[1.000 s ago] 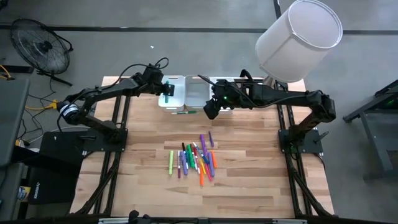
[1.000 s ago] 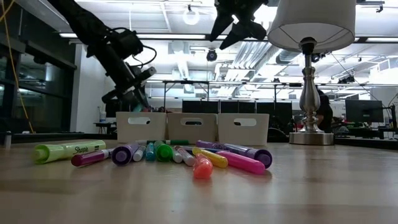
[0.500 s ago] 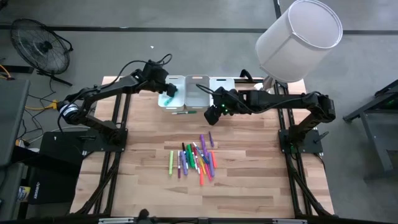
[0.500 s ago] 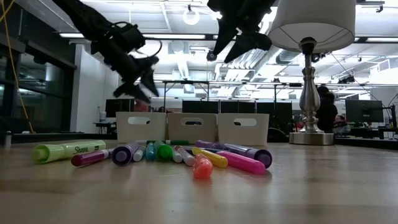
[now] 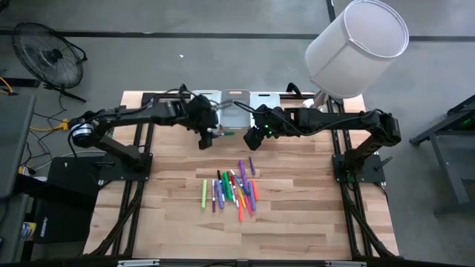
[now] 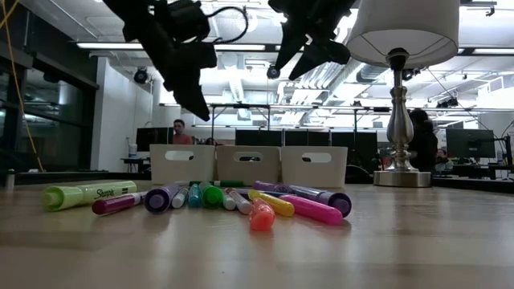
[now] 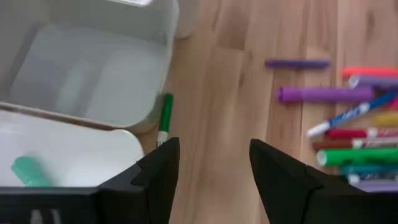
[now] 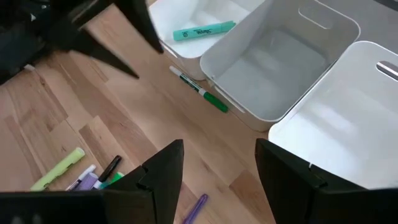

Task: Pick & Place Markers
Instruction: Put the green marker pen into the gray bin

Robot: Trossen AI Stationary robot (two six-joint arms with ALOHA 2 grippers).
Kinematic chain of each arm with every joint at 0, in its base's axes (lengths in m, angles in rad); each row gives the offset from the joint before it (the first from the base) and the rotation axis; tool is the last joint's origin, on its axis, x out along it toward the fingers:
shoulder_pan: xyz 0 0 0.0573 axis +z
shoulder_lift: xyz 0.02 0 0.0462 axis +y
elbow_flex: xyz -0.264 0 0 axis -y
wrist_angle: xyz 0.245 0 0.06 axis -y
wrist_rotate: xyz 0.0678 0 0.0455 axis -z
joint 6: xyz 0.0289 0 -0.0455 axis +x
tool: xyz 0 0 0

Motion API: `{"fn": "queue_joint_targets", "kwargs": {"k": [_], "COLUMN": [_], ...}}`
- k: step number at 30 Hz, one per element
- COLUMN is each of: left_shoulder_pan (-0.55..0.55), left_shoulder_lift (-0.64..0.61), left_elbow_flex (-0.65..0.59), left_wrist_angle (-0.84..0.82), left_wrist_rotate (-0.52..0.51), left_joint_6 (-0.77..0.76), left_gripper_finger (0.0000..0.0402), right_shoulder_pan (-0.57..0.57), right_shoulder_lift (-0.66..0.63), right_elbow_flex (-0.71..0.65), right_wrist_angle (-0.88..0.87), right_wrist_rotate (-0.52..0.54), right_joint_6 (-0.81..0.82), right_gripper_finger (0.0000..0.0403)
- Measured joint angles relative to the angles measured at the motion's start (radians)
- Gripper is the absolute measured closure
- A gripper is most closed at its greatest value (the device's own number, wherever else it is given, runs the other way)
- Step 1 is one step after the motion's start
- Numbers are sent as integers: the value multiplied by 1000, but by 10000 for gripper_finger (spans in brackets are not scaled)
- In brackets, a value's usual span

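Moved: our left gripper (image 5: 205, 139) swung off the bins (image 5: 234, 106) toward the markers (image 5: 231, 190).
Left fingers: we see them spread, empty.
Right gripper (image 5: 254, 136): hovering beside it, fingers apart, empty.

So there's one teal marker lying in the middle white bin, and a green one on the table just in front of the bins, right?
Not quite. The teal marker lies in the left end bin, not the middle bin, which looks empty; the right wrist view shows this. The rest holds: a green marker lies on the table just in front of the bins.
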Motion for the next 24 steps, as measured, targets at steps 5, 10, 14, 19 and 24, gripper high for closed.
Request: {"fn": "queue_joint_targets", "kwargs": {"k": [5,10,14,19,24], "left_shoulder_pan": [-104,-156,-165,-165,-159], "left_shoulder_lift": [0,57,123,210,286], "left_elbow_flex": [0,1,3,1,2], "left_wrist_angle": [-18,-22,-12,-5,18], "left_wrist_rotate": [-99,-118,-111,-174,-226], "left_joint_6": [16,13,-1,-2,19], "left_gripper_finger": [209,209,209,209,209], "right_shoulder_pan": [0,1,9,23,34], "right_shoulder_lift": [0,0,0,0,0], "right_elbow_flex": [0,0,0,0,0], "right_wrist_angle": [0,0,2,4,0], "right_wrist_rotate": [-3,-4,-2,-1,1], "right_joint_6": [-1,0,-1,-1,0], "right_gripper_finger": [214,214,214,214,214]}}
